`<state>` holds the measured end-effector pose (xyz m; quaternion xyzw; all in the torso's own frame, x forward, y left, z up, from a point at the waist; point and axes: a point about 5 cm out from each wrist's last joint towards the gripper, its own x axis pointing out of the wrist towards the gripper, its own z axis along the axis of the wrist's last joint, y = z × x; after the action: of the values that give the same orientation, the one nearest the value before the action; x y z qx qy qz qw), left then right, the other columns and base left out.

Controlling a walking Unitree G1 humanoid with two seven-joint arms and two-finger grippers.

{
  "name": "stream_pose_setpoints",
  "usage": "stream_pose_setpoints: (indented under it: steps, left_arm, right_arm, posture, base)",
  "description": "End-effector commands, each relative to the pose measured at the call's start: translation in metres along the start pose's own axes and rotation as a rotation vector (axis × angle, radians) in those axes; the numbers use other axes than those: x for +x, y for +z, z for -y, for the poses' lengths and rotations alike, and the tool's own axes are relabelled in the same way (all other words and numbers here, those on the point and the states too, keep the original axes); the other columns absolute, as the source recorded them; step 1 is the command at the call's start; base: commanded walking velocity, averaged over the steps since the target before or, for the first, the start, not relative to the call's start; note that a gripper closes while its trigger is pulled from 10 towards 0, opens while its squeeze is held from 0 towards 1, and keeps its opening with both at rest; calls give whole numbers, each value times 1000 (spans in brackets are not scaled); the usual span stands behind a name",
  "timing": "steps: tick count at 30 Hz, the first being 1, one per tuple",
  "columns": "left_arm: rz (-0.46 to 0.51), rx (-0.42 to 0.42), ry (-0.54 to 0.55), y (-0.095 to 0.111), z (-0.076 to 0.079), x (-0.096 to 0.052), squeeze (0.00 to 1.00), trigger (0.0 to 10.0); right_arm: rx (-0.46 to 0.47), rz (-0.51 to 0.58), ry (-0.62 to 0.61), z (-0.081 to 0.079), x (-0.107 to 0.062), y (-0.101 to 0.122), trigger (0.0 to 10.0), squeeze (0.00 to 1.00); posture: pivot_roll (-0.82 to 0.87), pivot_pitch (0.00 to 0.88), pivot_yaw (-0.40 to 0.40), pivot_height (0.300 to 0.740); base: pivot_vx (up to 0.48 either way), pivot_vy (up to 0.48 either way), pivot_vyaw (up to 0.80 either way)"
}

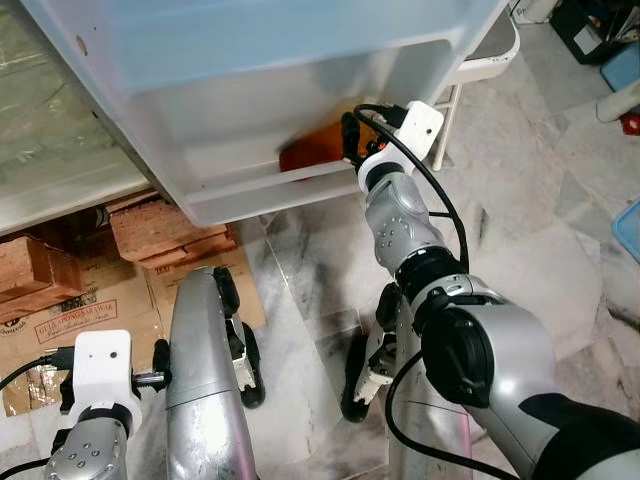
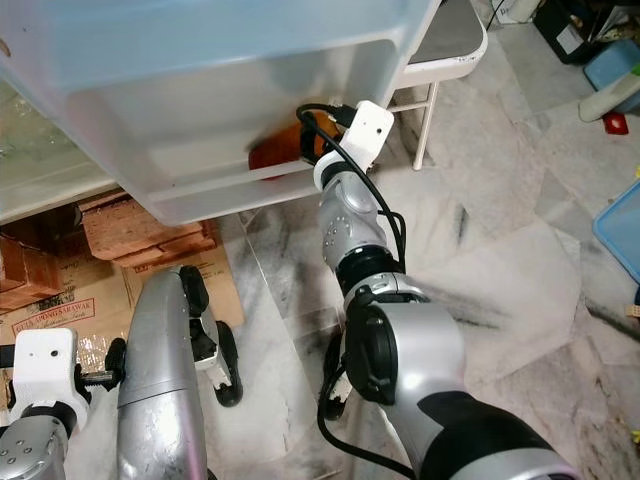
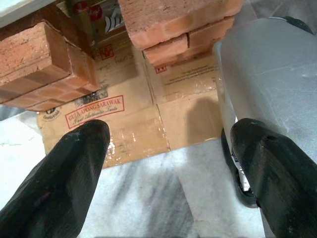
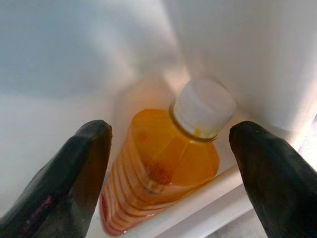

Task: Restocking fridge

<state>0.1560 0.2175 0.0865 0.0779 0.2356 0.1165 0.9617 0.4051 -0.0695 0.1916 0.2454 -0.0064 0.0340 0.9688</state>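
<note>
Your right gripper (image 4: 168,163) is reached up into the white shelf (image 1: 250,195) of the open fridge door, at about twelve o'clock from the robot's body, and its fingers (image 4: 59,183) stand wide apart with nothing between them. Just past the fingertips an orange bottle (image 4: 158,168) with a white cap (image 4: 203,109) lies tilted in the shelf, its cap leaning toward the shelf's end wall and its ribbed body resting against the low front lip. In the head views you see that bottle as an orange-brown shape over the shelf's low front lip, right beside the right wrist's white camera block (image 1: 420,128). Your left gripper (image 3: 168,163) hangs low at about seven o'clock, pointing down at the grey marble floor (image 3: 148,198); its fingers (image 3: 59,183) are also spread wide and hold nothing. Below it lies flattened cardboard (image 3: 124,124) with red printing, and stacks of red bricks (image 1: 165,230) sit on that cardboard under the fridge. One silver leg (image 1: 205,360) of the robot stands just beside the left gripper. At about one o'clock, past the fridge door, a white chair (image 1: 490,55) stands on the marble.
</note>
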Motion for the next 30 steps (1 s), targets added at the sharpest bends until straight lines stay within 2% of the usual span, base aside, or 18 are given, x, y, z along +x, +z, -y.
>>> stream_pose_setpoints:
  steps: [1, 2, 3, 30]
  left_arm:
    - [-50, 9, 6, -9, -1, -5, 0, 10000]
    - [-50, 9, 6, -9, -1, -5, 0, 10000]
    - [-50, 9, 6, -9, -1, -6, 0, 10000]
    - [-54, 4, 11, -10, -1, -5, 0, 10000]
  right_arm:
    - [0, -20, -13, 1, -1, -6, 1255, 0]
    - [-3, -18, -17, 1, -1, -5, 314, 0]
    - [-6, -16, -22, 1, -1, -5, 0, 0]
    - [-30, 1, -60, 6, 0, -1, 0, 0]
  posture:
    - [299, 490, -91, 526]
    - [300, 491, -92, 526]
    - [300, 492, -93, 526]
    - [297, 486, -97, 526]
  base:
    - [0, 0, 0]
    - [0, 0, 0]
    - [0, 0, 0]
    - [0, 0, 0]
